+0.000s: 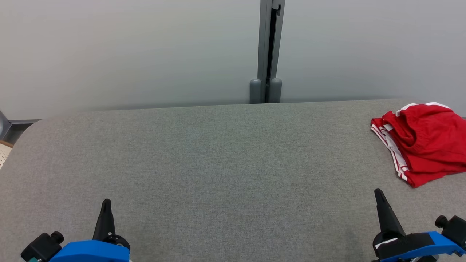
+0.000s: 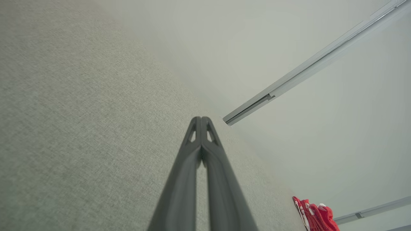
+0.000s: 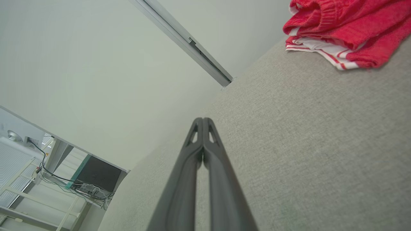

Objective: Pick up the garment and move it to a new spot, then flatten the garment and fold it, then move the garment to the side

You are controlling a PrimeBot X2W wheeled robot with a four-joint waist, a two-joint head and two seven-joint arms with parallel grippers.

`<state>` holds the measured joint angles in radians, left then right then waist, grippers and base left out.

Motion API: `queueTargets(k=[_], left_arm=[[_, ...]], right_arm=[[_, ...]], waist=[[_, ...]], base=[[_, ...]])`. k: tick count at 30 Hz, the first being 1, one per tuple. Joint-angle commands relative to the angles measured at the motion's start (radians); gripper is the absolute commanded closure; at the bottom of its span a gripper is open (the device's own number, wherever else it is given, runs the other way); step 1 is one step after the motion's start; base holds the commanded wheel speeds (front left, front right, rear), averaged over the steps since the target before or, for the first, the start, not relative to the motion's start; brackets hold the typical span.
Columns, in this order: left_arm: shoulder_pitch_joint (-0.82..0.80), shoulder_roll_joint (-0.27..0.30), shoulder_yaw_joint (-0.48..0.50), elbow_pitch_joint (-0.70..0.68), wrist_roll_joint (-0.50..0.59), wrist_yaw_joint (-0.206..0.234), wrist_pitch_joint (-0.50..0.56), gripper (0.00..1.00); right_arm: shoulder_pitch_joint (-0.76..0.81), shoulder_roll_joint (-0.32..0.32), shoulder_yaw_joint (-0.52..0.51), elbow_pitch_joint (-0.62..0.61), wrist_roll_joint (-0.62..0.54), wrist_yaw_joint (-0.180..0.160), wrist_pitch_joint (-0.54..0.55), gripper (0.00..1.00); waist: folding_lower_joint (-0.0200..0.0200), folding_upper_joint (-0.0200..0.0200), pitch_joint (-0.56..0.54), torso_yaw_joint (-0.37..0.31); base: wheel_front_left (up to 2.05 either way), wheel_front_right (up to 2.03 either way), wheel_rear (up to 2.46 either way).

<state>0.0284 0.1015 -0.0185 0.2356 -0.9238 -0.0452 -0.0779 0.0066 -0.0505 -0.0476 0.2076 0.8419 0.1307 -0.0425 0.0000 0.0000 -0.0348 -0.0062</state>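
I am looking down from the head camera at a wide worktop [image 1: 218,163] covered in grey woven fabric, with rounded far corners. Behind it stands a pale grey wall, split by an upright grey post [image 1: 269,54] that meets the worktop's far edge just right of centre.

The garment [image 1: 422,142] lies on the far right of the worktop, near the back edge and partly cut off by the right side of the picture. It is red cloth with white stripes along one edge, bunched in loose folds rather than spread flat.

My left gripper [image 1: 106,201] sits at the lower left, above the worktop's near part, its dark fingers pressed together into a single point aimed away from me. It is clenched and grasps nothing. My right gripper [image 1: 378,191] sits at the lower right in the same way: fingers clenched tip to tip, nothing between them. Both have blue housings at their base.

The garment is well apart from the left gripper. It is nearer the right gripper, beyond it and to its right, but not touching it.

In the left wrist view the closed fingers point along the bare grey cloth, with the red garment small at the lower right. In the right wrist view the garment fills the upper right corner, resting on the worktop, beyond the closed fingertips.
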Motion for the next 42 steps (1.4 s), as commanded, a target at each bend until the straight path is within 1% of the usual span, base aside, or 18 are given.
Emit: queueTargets(k=[1, 25, 42], left_arm=[[-0.038, 0.001, 0.011, -0.008, -0.041, -0.009, 0.010, 1.00], [-0.077, -0.018, 0.058, -0.002, -0.276, -0.038, 0.078, 1.00], [-0.102, -0.030, 0.086, 0.002, -0.421, -0.056, 0.120, 1.00]], right_arm=[[-0.028, -0.004, -0.007, -0.007, 0.047, 0.000, 0.010, 1.00], [-0.064, -0.004, -0.028, 0.009, 0.311, 0.000, 0.063, 1.00], [-0.084, -0.004, -0.041, 0.018, 0.474, 0.000, 0.096, 1.00]], waist=[[0.0000, 0.0000, 0.001, 0.000], [0.0000, 0.0000, 0.012, 0.002], [0.0000, 0.0000, 0.019, 0.003]], base=[[0.00, 0.00, 0.00], [0.00, 0.00, 0.00], [0.00, 0.00, 0.00]])
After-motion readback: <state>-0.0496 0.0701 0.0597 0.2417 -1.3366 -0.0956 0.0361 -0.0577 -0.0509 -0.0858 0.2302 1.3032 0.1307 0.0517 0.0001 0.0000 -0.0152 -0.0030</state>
